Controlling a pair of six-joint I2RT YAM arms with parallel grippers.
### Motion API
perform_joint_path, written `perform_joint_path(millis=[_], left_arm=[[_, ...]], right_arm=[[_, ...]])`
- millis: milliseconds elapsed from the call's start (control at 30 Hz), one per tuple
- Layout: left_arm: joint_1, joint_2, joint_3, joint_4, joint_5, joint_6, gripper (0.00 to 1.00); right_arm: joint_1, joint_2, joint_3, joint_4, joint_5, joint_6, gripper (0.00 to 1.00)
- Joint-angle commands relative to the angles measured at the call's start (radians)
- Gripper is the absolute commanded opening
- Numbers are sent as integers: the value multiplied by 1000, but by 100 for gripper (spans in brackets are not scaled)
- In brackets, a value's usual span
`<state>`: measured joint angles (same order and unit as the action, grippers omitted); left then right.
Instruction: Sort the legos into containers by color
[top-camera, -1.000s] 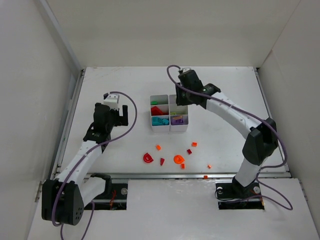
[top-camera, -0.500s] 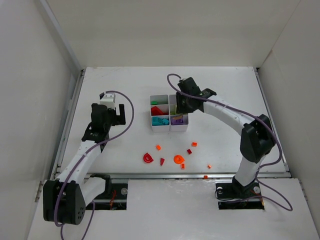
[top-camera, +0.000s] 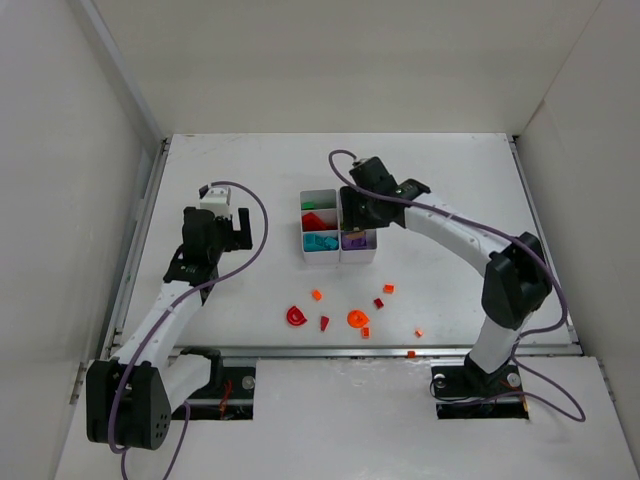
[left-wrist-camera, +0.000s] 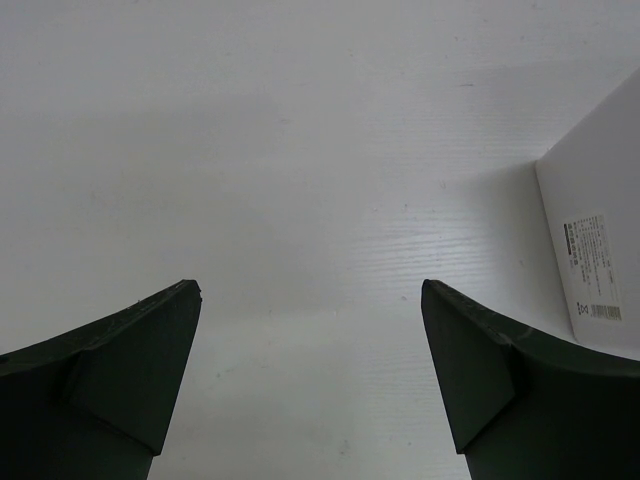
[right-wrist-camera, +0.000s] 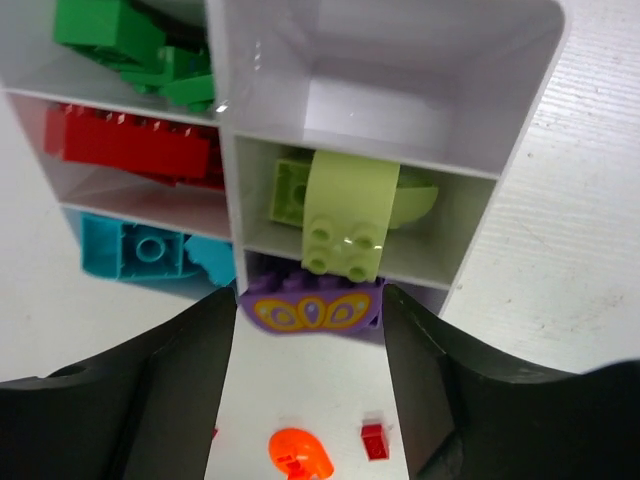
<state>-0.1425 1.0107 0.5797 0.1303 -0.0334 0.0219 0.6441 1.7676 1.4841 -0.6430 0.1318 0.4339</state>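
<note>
Right gripper (right-wrist-camera: 308, 300) sits part-open over the white six-compartment plastic organiser (right-wrist-camera: 228, 170). The purple butterfly-printed lego plate (right-wrist-camera: 310, 314) lies in the organiser's near-right purple compartment. It is not gripped. Left gripper (left-wrist-camera: 310, 290) is wide open and empty, parked left of the organiser.

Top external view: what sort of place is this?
Probably a lab test cell: plain white walls boxing in the table, two arms bolted at its near edge, loose bricks beside a white organiser.
</note>
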Motion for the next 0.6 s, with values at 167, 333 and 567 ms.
perform_joint_path(millis=[167,333,567], left_arm=[[3,-27,-24,37,13,-19,91],[3,-37,-24,46,47,-40,91],[3,-46,-24,26,56,-50,91]], right_arm=[[23,-266,-74,-34,135,106,66],[3,-298,-176,17,126,115,51],[3,-133,-47,49,100,60,64]])
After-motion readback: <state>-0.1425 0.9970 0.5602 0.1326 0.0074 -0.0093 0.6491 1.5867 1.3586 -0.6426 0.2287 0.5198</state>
